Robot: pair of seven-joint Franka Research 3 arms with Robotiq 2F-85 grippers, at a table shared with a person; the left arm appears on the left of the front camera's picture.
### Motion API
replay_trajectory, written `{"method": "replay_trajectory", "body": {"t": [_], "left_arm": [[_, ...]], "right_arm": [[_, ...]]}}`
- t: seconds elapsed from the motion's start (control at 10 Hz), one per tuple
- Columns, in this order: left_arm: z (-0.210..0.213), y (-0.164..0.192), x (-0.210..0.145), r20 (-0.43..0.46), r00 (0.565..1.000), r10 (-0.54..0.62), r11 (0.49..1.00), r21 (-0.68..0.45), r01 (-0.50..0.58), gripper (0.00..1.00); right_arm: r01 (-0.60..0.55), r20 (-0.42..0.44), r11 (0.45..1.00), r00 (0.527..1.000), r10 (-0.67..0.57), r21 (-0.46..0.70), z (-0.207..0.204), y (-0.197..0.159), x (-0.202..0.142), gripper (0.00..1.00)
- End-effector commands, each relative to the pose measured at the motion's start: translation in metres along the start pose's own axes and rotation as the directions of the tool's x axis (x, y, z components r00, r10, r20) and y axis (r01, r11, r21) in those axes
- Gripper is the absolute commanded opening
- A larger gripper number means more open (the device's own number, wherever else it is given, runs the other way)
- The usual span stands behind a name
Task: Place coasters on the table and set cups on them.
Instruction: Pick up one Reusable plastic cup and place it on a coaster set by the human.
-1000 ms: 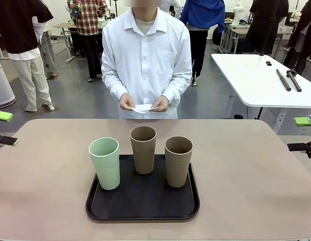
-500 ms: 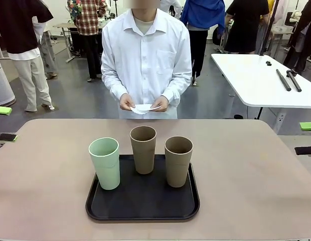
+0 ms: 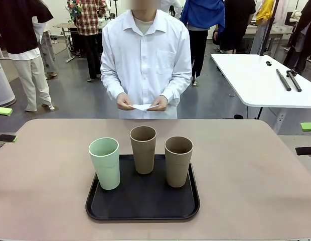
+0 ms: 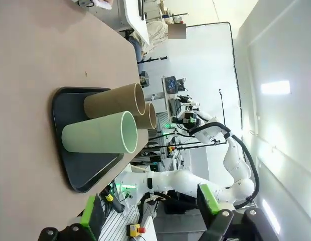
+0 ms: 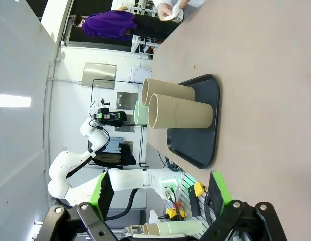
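The large table [image 3: 256, 170] with a matte beige-tan top carries a black rounded-square tray [image 3: 143, 203] at the middle of its near edge. Three tall tapered cups stand upright on this tray: the pale mint green cup [image 3: 105, 163] at its left edge, and the two tan-brown cups [image 3: 143, 149] at its far edge and right side. Beyond the table's far edge, the person's hands [image 3: 126, 102] hold thin white paper coasters [image 3: 142, 107] at the waist. The left gripper [image 4: 150, 211] and the right gripper [image 5: 160, 193] have their jaws wide apart and grip nothing.
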State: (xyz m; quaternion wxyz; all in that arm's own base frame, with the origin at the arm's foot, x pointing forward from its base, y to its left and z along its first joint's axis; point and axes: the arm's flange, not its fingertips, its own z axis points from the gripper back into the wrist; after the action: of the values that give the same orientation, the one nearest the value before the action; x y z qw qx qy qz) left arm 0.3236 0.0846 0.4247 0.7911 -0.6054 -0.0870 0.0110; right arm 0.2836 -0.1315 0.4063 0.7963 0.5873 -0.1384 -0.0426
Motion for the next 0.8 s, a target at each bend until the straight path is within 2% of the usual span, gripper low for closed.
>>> {"method": "replay_trajectory", "body": {"t": [0.0, 0.7], "left_arm": [[0.001, -0.0012, -0.0007, 0.003, 1.0, -0.014, 1.0, -0.014, 0.014, 1.0], [0.001, -0.0012, -0.0007, 0.003, 1.0, -0.014, 1.0, -0.014, 0.014, 1.0]], "right_arm": [[0.007, 0.004, 1.0, 1.0, -0.007, 0.003, 0.0, -0.0007, 0.001, 1.0], [0.007, 0.004, 1.0, 1.0, -0.007, 0.003, 0.0, -0.0007, 0.001, 1.0]]}}
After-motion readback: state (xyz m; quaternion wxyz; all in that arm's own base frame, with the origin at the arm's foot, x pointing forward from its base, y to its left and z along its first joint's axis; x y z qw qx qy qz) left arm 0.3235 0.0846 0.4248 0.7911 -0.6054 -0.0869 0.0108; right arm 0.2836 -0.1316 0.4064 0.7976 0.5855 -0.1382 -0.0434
